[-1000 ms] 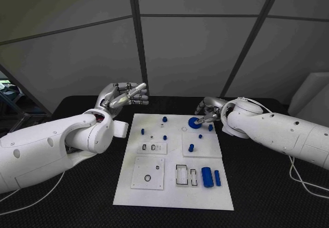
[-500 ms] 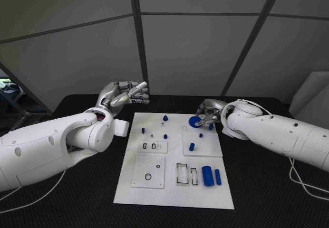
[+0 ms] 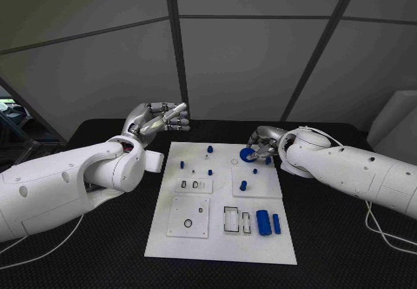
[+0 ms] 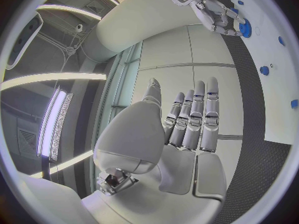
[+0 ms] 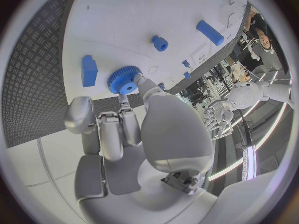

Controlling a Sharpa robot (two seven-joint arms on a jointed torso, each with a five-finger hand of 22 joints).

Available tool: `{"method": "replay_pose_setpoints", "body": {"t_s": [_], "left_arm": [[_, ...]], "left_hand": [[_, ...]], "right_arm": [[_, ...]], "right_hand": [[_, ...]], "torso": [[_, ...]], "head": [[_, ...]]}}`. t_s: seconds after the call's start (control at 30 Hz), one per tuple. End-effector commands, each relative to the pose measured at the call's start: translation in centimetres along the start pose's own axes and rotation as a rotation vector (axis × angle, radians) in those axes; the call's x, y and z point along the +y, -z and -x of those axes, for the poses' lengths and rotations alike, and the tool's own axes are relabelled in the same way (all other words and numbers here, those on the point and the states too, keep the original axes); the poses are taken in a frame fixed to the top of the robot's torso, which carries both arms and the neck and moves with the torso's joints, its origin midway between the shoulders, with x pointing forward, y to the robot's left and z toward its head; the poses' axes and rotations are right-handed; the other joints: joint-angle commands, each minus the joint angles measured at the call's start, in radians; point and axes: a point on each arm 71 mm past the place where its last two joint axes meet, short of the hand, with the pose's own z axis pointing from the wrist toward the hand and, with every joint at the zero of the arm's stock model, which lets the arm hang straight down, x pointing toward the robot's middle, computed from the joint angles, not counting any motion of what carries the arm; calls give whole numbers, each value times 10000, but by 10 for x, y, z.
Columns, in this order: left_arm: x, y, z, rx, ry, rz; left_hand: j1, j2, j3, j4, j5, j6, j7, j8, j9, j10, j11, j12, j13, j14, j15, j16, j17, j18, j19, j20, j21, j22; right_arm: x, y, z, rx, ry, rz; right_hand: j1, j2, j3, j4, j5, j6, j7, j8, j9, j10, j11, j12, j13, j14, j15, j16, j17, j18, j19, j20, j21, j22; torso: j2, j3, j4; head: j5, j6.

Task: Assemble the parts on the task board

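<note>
The white task board (image 3: 217, 244) lies in the middle of the black table. My right hand (image 3: 263, 143) pinches a blue gear (image 3: 247, 155) over the board's far right part; whether the gear touches the board I cannot tell. In the right wrist view the gear (image 5: 124, 79) sits at my fingertips (image 5: 141, 80), beside a blue block (image 5: 89, 70). My left hand (image 3: 161, 120) is raised off the board's far left corner. It holds nothing, and its fingers (image 4: 194, 115) are stretched out straight.
Blue pegs stand on the board's far half (image 3: 210, 149) (image 3: 182, 164) (image 3: 244, 185). A blue cylinder (image 3: 263, 223) and a blue bar (image 3: 275, 224) lie at its near right. A small dark ring (image 3: 188, 224) lies on the near left plate.
My right hand has sunk slightly with the gear still pinched in it. The left hand has stayed where it was.
</note>
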Motion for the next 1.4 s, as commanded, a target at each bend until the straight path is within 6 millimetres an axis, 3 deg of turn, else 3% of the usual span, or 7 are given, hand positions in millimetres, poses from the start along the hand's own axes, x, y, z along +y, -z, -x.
{"method": "replay_pose_setpoints", "body": {"t_s": [0.03, 0.27, 0.47, 0.63, 0.77, 1.07, 1.4], "left_arm": [[-1, 0, -1, 140, 32, -71], [-1, 0, -1, 128, 25, -69], [-1, 0, -1, 123, 23, -66], [-1, 0, 0, 119, 20, -64], [-1, 0, 0, 116, 19, -63], [-1, 0, 1, 105, 14, -57], [-1, 1, 1, 102, 12, -50]], "left_hand": [[-10, 73, -62, 5, -7, -91, 88, -65, -14, -43, -2, -65, -6, -73, 28, -53, 10, 26, -20, 72, -31, -11], [-6, 80, -65, -1, -7, -93, 88, -73, -15, -46, -1, -75, -6, -72, 28, -61, 15, 27, -19, 73, -34, -15], [-6, 80, -65, -1, -7, -93, 88, -73, -15, -46, -1, -75, -6, -72, 28, -61, 15, 27, -19, 73, -34, -15], [-6, 80, -65, -1, -7, -93, 88, -73, -15, -46, -1, -75, -6, -72, 28, -61, 15, 27, -19, 73, -34, -15], [-6, 80, -65, -1, -7, -93, 88, -73, -15, -46, -1, -75, -6, -72, 28, -61, 15, 27, -19, 73, -34, -15], [-6, 80, -65, -1, -7, -93, 88, -73, -15, -46, -1, -75, -6, -72, 28, -61, 15, 27, -19, 73, -34, -15], [-6, 80, -65, -1, -7, -93, 88, -73, -15, -46, -1, -75, -6, -72, 28, -61, 15, 27, -19, 73, -34, -15]], "right_arm": [[0, 0, 1, -236, 500, 97], [0, -1, -1, -289, 727, 133], [2, 0, -2, -362, 770, 239], [4, 1, 0, -715, 778, 419], [7, 2, 2, -1088, 793, 575], [16, 9, 7, -1892, 834, 970], [41, 16, 6, -2167, 931, 1599]], "right_hand": [[50, 87, 122, -38, -134, 109, 0, 74, -15, 49, -45, 39, 878, 801, -4, 56, 1602, -202, 29, -50, 55, 29], [89, 94, 215, -117, -268, 93, 5, 59, -55, 44, -43, 29, 874, 804, -5, 62, 1619, -204, 24, -54, 62, 38], [133, 118, 365, -216, -108, 150, 23, 78, -89, 47, -33, 30, 889, 809, 4, 71, 1644, -208, 26, -51, 78, 65], [81, 260, 661, -267, 140, 758, -60, 307, -57, 106, -97, 86, 976, 814, -26, 79, 1671, -214, 52, -58, 120, 138], [13, 318, 849, -279, 268, 1009, -147, 323, -79, 132, -174, 103, 1008, 815, -90, 81, 1678, -219, 74, -109, 147, 185], [-188, 143, 1210, -370, 689, 1092, -143, 65, -226, 144, -188, 87, 1023, 820, -118, 84, 1697, -240, 120, -159, 203, 284], [-284, 44, 1272, -385, 742, 1104, -130, -10, -258, 148, -177, 83, 1027, 817, -110, 78, 1683, -250, 150, -156, 230, 339]], "torso": [[7, 4, -1], [1, 4, 1], [-2, 10, -4], [-5, 6, -2], [1, 9, -7], [-7, -8, 2], [1, 3, 11]], "head": [[4, -4], [7, -28], [8, -48], [-11, -57], [3, -50], [17, -2], [69, 37]]}}
